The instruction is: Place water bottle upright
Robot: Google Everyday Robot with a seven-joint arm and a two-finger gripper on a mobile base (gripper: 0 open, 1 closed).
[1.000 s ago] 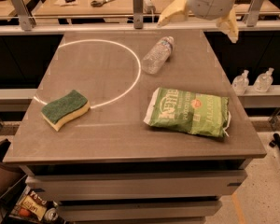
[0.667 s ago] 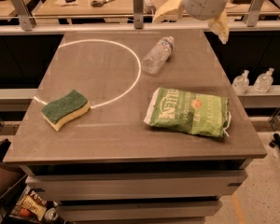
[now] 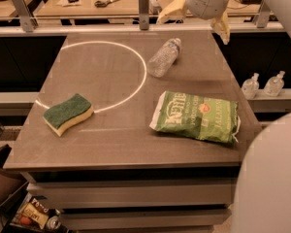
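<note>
The water bottle [image 3: 164,57] is clear crinkly plastic with a small cap. It lies on its side at the far middle of the grey table [image 3: 111,140], just outside the white circle line, cap pointing away to the right. My gripper [image 3: 196,18] hangs above the table's far edge, up and to the right of the bottle. Its two cream fingers [image 3: 170,9] are spread wide apart and hold nothing.
A green chip bag [image 3: 196,116] lies flat at the right front. A green and yellow sponge [image 3: 68,113] sits at the left, on the white circle line [image 3: 136,86]. Two small white pump bottles [image 3: 262,85] stand on a shelf to the right. A bench with scissors is behind.
My gripper has moved left and a little down along the far edge, closer to above the bottle. The bottle, bag and sponge have not moved.
</note>
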